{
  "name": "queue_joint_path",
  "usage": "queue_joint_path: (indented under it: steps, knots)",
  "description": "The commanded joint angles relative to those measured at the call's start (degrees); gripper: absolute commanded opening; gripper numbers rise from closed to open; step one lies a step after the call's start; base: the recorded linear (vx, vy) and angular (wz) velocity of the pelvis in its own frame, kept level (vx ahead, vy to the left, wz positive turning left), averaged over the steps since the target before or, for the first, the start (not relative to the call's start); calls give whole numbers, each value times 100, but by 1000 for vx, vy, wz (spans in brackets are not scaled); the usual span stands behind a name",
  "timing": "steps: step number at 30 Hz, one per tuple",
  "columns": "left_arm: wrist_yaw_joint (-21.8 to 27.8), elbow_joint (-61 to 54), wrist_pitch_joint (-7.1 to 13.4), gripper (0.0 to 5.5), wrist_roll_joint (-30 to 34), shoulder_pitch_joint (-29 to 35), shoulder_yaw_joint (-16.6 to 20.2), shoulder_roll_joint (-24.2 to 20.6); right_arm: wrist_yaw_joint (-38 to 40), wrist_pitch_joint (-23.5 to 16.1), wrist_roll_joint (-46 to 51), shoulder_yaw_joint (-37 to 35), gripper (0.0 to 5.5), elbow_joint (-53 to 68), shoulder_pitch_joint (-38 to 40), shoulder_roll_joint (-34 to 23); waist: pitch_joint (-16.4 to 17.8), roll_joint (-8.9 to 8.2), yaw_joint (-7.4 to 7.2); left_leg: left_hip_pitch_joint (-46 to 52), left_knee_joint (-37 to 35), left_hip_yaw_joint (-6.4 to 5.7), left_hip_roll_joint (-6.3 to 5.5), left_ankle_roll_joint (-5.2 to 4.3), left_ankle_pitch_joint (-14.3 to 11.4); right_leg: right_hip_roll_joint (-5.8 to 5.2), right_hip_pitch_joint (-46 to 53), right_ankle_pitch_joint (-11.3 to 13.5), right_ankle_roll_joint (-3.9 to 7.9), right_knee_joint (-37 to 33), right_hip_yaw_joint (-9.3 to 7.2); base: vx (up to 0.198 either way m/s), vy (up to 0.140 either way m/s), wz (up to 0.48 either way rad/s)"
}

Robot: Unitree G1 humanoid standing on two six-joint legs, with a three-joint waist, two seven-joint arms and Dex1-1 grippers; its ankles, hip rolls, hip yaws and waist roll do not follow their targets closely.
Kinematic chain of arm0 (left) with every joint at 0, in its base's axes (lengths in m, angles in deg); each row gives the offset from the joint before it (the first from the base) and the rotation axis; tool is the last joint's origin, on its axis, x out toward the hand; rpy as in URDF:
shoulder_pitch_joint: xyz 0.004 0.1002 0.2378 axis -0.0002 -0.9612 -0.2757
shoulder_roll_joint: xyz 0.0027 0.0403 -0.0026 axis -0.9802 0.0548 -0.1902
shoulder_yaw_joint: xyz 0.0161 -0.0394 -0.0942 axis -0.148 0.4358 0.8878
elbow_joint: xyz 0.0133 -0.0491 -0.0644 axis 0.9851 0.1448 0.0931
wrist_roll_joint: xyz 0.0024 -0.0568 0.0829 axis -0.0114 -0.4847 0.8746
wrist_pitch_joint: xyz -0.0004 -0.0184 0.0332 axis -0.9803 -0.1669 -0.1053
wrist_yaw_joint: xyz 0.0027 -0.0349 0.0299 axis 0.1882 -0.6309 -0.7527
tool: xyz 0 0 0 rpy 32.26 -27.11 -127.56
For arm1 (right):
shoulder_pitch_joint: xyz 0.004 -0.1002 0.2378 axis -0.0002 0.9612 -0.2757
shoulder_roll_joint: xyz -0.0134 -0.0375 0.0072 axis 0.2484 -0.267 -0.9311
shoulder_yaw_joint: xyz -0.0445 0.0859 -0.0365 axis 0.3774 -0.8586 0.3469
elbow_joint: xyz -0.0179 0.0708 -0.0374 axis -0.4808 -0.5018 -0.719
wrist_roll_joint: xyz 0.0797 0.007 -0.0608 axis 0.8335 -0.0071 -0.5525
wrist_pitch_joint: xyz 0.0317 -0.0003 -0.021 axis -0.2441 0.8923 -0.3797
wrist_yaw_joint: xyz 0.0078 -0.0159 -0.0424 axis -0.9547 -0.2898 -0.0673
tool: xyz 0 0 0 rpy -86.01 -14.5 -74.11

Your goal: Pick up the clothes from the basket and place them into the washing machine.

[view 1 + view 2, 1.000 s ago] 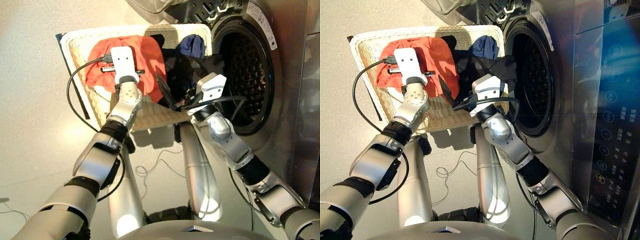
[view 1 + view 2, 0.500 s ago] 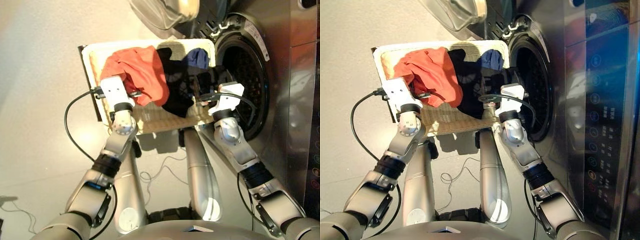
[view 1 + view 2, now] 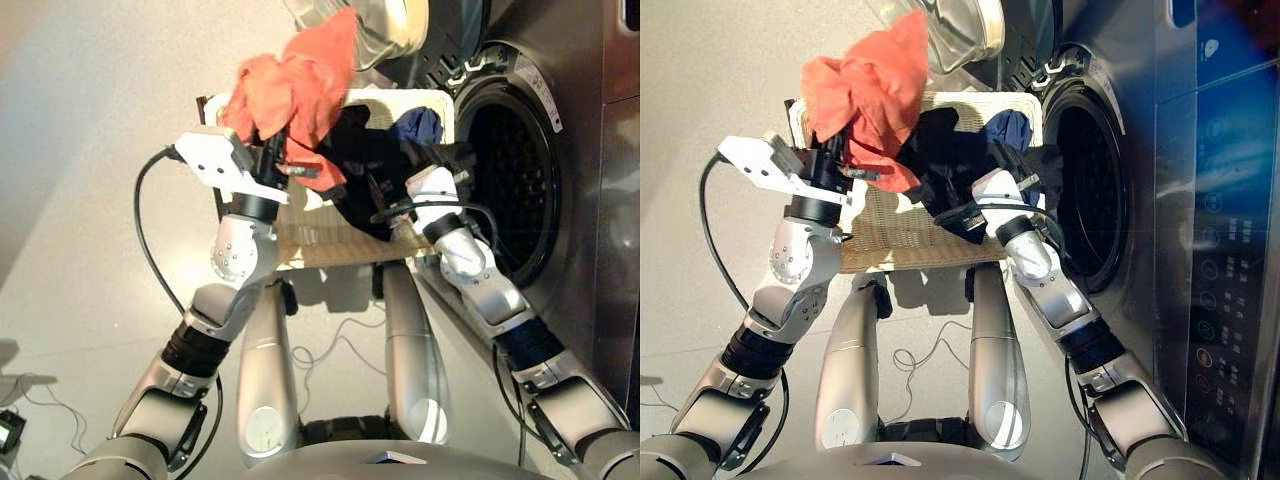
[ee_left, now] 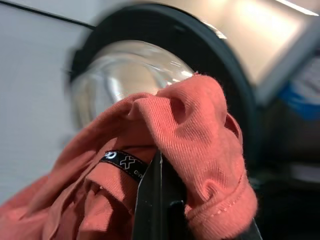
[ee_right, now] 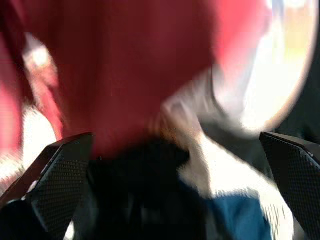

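Three garments are in view: one coral-orange garment (image 3: 293, 90), one black garment (image 3: 358, 170) and one navy blue garment (image 3: 420, 126). There is one cream wicker basket (image 3: 325, 240). One washing machine (image 3: 560, 150) stands with one round glass door (image 3: 385, 25). Two robot grippers show: one left gripper (image 3: 275, 165), one right gripper (image 3: 400, 185).

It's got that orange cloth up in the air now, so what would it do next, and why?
Probably swing the left end effector toward the washing machine. It holds the coral-orange garment lifted clear above the basket, and the porthole stands open to the right, so carrying it across looks like the sensible step.
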Motion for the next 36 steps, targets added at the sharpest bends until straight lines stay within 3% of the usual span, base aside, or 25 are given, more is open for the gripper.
queue_joint_path:
  steps: [1,2,8,17,18,19,20,27,36]
  knots:
    - [639,-929,51,0,-541,123,-262,-146,-150,-263,-118,111,550,596,-723,-292,-209,100,-57,32,935,-213,-64,37,-995,-192,477,1431,523,-1816,101,0,0,0]
    - [823,-929,-66,0,-794,138,-439,-222,-121,-264,-149,204,550,524,-996,-245,-185,119,-36,65,979,-200,-46,38,-1042,-178,507,1394,521,-1790,122,0,0,0]
    - [1159,-777,-276,0,-1190,228,-803,-466,46,-311,-384,403,550,310,-1948,-157,-146,126,-38,69,998,-177,-46,50,-995,-169,494,1441,512,-1788,165,0,0,0]
    - [1277,-722,-328,0,-1258,274,-973,-714,197,-444,-575,388,550,322,-2259,-13,-142,135,-59,63,1031,-188,-35,45,-978,-162,488,1424,491,-1743,171,0,0,0]
    - [1270,-724,-318,0,-1250,269,-963,-723,179,-460,-575,382,414,327,-2224,4,-136,142,-60,51,1037,-184,-28,45,-974,-162,476,1423,488,-1724,161,0,0,0]
    - [1268,-734,-316,0,-1241,264,-950,-738,153,-457,-590,376,188,342,-2189,-6,-139,139,-63,45,1037,-179,-28,44,-974,-161,470,1416,486,-1718,151,0,0,0]
    - [1266,-731,-318,0,-1220,270,-934,-751,129,-455,-604,360,0,351,-2153,-24,-136,140,-67,29,1051,-189,-33,42,-973,-161,462,1413,486,-1710,147,0,0,0]
    - [1200,-719,-274,0,-1098,240,-827,-699,67,-447,-593,216,0,282,-1654,-66,-117,143,-65,-12,1061,-210,-37,40,-967,-161,452,1418,488,-1733,124,0,0,0]
    - [1034,-672,-140,0,-936,127,-656,-515,211,-660,-380,-90,0,-3,-324,-63,-61,168,-105,-34,1103,-249,-56,44,-970,-172,474,1387,495,-1719,97,0,0,0]
